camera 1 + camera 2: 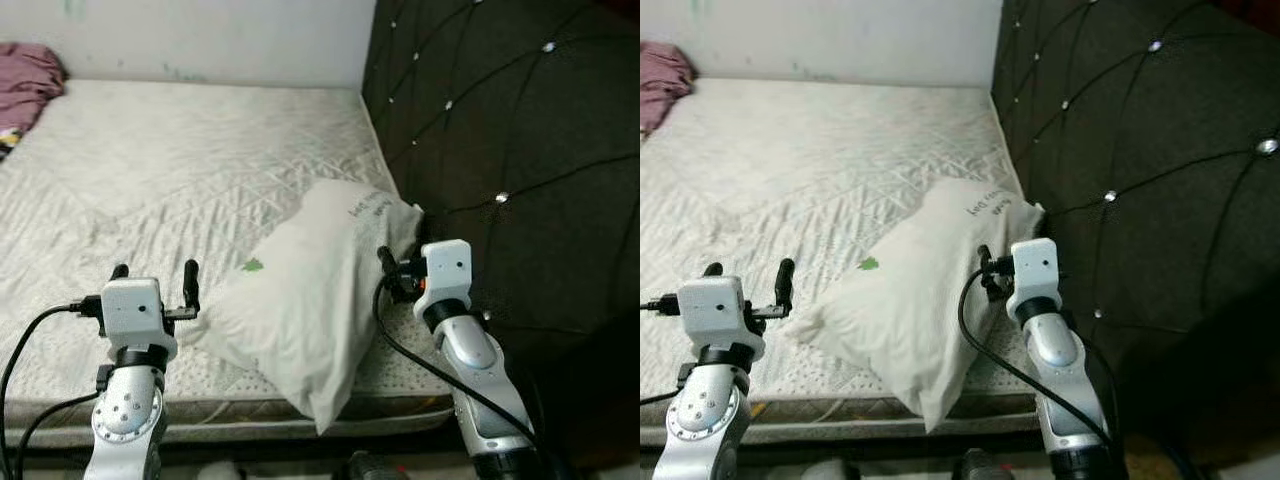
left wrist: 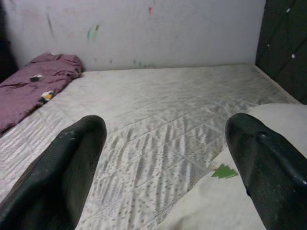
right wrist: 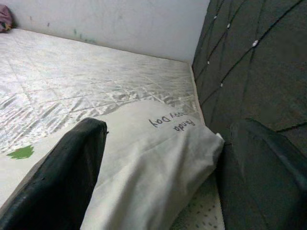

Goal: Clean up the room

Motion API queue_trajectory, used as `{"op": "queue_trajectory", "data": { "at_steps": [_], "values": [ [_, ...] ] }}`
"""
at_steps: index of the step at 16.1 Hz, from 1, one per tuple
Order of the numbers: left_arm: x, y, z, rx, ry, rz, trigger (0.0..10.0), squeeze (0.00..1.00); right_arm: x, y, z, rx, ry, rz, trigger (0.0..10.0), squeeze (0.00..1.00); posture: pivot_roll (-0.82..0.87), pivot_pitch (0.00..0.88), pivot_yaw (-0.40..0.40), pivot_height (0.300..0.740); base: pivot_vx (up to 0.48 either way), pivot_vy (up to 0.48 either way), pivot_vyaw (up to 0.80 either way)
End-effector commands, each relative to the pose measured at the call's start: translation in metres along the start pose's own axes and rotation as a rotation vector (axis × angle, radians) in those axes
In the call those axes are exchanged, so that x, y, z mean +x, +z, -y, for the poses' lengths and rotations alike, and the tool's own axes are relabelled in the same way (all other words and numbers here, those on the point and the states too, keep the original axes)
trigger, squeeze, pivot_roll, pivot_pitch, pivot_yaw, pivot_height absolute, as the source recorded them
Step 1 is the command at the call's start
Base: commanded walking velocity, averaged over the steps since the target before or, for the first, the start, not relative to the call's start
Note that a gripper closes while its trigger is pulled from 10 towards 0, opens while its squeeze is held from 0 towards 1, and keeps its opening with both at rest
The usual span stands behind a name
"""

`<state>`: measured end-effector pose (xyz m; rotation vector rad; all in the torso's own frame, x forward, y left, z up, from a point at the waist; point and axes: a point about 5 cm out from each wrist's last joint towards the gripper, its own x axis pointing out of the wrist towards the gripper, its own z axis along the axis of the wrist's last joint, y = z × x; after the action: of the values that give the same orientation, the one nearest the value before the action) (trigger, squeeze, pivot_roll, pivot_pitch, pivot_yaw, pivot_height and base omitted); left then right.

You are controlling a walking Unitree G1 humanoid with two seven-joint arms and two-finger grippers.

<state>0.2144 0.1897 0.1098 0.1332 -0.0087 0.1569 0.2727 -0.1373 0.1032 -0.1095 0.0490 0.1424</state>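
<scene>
On mattress (image 1: 180,160): pillow (image 1: 310,300) between left gripper (image 1: 155,275) and right gripper (image 3: 163,167), both spread wide, holding nothing.

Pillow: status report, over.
Both claws open, left claw and right claw flanking the pillow, neither gripping. Pillow overhangs mattress edge by headboard. Purple blanket at far corner.

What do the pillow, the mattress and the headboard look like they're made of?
Pillow: soft white fabric, likely cotton; it creases and sags over the edge.
Mattress: quilted, slightly shiny fabric with stitched diamond lines.
Headboard: dark tufted padding with shiny studs; fabric or leatherette, hard to tell.
</scene>
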Motion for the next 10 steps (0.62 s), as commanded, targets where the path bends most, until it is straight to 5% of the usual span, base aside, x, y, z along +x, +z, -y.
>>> {"op": "queue_trajectory", "data": {
  "at_steps": [1,10],
  "values": [
    [0.0006,-0.0018,-0.0015,0.015,0.012,-0.014,10.0,0.0,0.0005,0.0049,0.0007,-0.002,0.006,0.017,10.0,0.0,-0.03,0.0,-0.032,0.651,0.0,0.0,0.0],
    [0.0049,-0.0001,0.0024,0.01,0.006,-0.007,10.0,0.0,0.0031,0.0065,-0.0028,-0.035,0.058,0.023,10.0,0.0,-0.02,0.0,-0.056,0.651,0.0,0.0,0.0]
  ]
}}
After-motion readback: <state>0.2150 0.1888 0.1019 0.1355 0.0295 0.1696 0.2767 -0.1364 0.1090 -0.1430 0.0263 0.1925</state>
